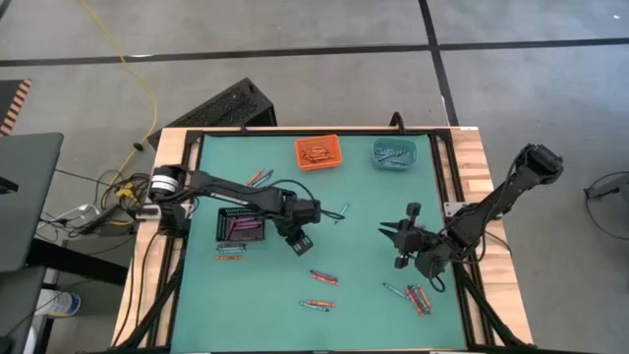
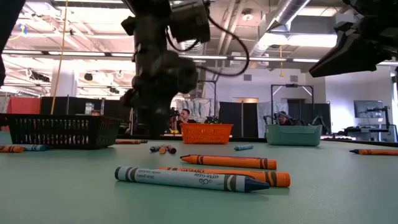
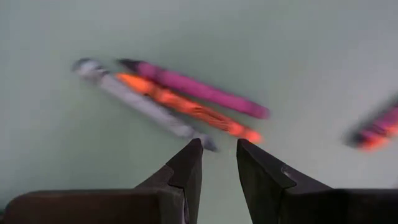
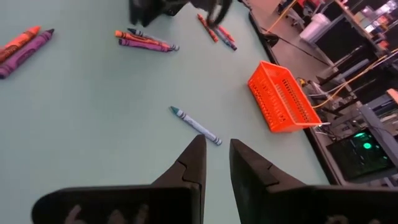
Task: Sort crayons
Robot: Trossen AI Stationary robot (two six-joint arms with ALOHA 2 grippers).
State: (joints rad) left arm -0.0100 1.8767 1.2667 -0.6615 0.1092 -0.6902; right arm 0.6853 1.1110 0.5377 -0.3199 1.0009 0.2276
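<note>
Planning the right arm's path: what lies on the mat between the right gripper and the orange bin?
In the high view, one blue crayon lies between the right gripper and the orange bin; otherwise bare mat.

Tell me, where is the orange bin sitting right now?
In the high view the orange bin sits at the table's far edge, left of the teal bin and beyond both grippers.

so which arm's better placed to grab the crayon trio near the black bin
Left. The left gripper hangs just beside the black bin, and its wrist view shows the purple, orange and grey crayons right ahead of its slightly parted fingers. The right gripper waits farther off, toward the table's right side.
</note>
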